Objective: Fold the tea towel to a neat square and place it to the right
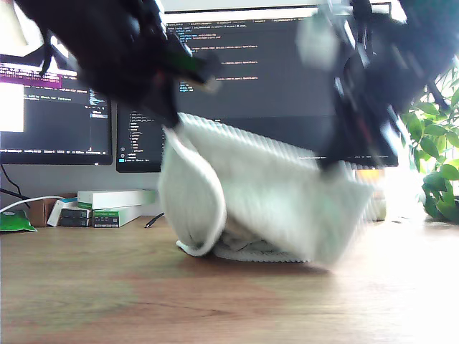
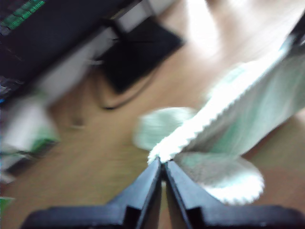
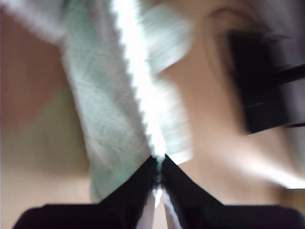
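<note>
- Jaws of the first gripper are pressed together on the whitish ribbed hem of the towel, pinching it at their tips.
- Jaws of the second gripper are likewise clamped on the hem, with the towel running straight away from the tips.
- From the first gripper's tips the cloth stretches out ahead, and a rounded fold of it lies just beyond and beside them over the table.
- In the exterior view the towel hangs as a sagging sheet between two blurred dark arms, its upper hem raised and its lower folds resting on the table.
- One arm grips the hem at the exterior view's left end of the cloth, the other at the exterior view's right end; which is first or second cannot be told.
- Behind the towel stand monitors; a plant is at the exterior view's right, and small boxes lie at its left.
- All three views are motion-blurred, so finer detail is unclear.
</note>
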Motion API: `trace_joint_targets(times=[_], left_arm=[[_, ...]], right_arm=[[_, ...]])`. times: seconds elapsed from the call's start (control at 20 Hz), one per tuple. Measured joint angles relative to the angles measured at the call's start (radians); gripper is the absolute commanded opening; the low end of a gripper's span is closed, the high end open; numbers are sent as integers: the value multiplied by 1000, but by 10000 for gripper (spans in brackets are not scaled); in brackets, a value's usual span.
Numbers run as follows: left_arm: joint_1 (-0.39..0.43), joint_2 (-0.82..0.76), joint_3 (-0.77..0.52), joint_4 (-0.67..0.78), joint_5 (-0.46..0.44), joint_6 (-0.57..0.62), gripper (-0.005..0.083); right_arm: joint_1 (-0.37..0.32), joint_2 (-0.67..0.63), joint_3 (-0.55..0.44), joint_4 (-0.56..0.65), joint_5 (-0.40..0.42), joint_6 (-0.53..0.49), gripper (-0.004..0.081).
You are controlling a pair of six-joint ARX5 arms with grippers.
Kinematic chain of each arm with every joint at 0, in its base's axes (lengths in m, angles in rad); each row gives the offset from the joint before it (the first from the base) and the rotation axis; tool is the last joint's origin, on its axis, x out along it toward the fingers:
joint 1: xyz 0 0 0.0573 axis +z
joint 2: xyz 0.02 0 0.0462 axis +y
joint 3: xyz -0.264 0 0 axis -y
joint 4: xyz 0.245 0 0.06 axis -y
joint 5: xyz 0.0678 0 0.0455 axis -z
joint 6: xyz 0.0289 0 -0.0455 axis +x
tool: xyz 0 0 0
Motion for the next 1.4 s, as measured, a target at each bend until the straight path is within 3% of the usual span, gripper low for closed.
trace_joint_targets(times=[0.3, 0.5, 0.75, 0.9, 1.15, 1.4], left_arm=[[71, 0, 74, -58, 54, 70, -23], [97, 0, 149, -102, 60, 214, -23], [144, 0, 323, -171, 68, 326, -23], [163, 0, 394, -272, 106, 351, -23], [161, 0, 539, -528, 279, 336, -23], [167, 0, 563, -697, 506, 345, -23]], right_arm=[[0, -9, 181, -177, 31, 26, -13], [0, -8, 255, -208, 38, 28, -13], [0, -8, 370, -212, 76, 28, -13], [1, -8, 444, -277, 75, 28, -13], [7, -8, 567, -536, 67, 52, -13], [6, -8, 597, -708, -5, 80, -13]])
